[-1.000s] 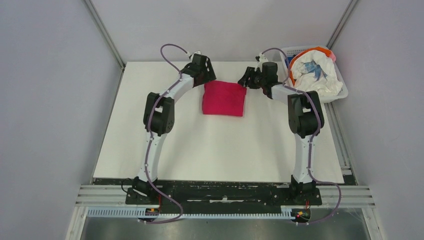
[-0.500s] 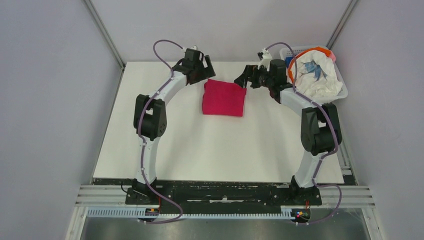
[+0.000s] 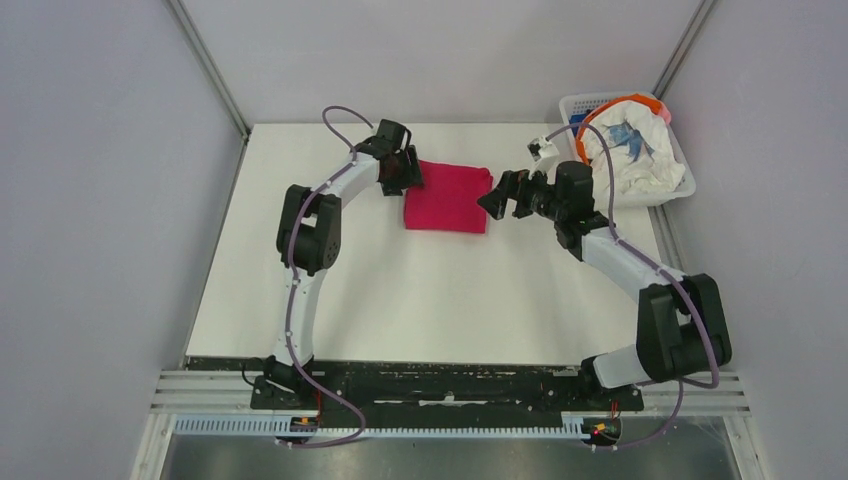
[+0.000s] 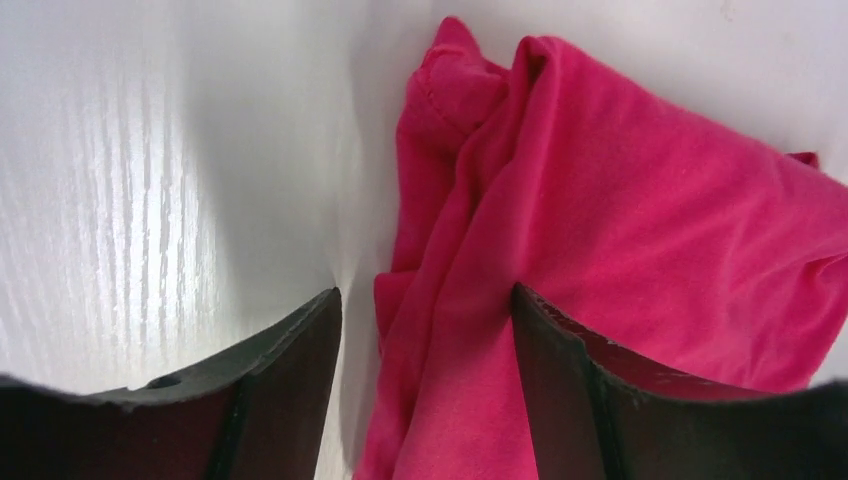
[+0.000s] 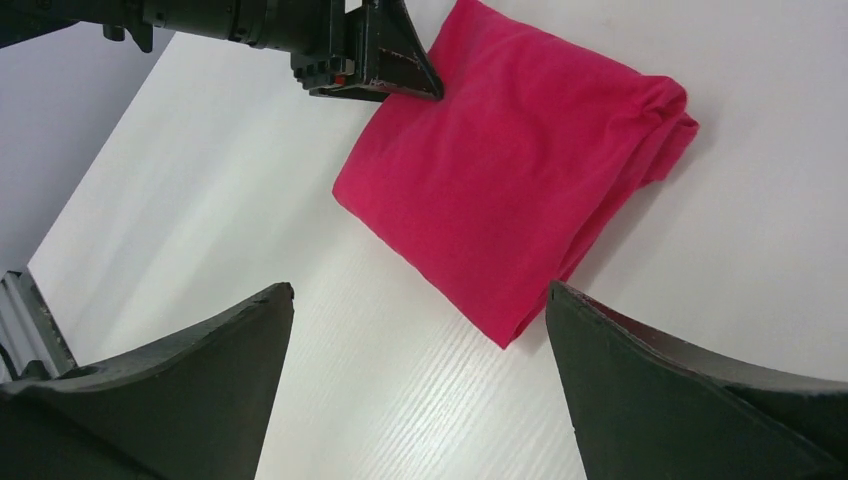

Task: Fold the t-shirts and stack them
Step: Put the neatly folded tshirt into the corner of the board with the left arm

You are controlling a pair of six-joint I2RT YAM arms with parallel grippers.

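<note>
A folded magenta-red t-shirt [image 3: 447, 197] lies on the white table [image 3: 430, 290] at the back middle. My left gripper [image 3: 405, 172] is open at its far left corner. In the left wrist view [image 4: 425, 300] one finger rests on the table and the other on the cloth [image 4: 650, 230], with the shirt's bunched edge between them. My right gripper [image 3: 493, 200] is open and empty just off the shirt's right edge. In the right wrist view [image 5: 420, 295] the shirt's [image 5: 510, 180] near corner points between the jaws.
A white plastic basket [image 3: 574, 101] stands at the back right corner. It holds a white t-shirt with blue print [image 3: 630, 150] over an orange one [image 3: 650, 101]. Grey walls with metal frame posts enclose the table.
My left gripper came down onto the shirt's far left corner. My right gripper swung from beside the basket toward me and now faces the shirt's right edge.
</note>
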